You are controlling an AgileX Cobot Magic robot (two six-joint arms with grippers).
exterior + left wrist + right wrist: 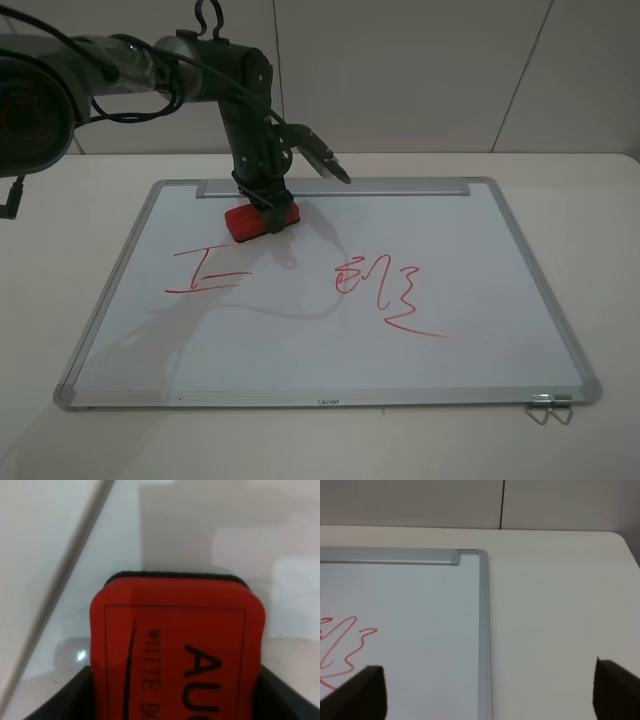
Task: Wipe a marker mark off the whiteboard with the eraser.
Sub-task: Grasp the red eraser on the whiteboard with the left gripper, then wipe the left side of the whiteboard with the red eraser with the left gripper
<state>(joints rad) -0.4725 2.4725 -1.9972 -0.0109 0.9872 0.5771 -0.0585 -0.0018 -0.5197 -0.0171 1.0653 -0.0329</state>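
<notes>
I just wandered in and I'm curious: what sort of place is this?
Probably a robot test room or lab: a whiteboard lies flat on a plain white table, a robot arm's left gripper holds a red eraser on it, and bare pale wall panels stand behind.

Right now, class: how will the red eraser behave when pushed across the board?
Likely slides, not rolls: the eraser is a low flat block. Its felt base probably drags slightly. Held by the left tool, tipping seems unlikely.
</notes>
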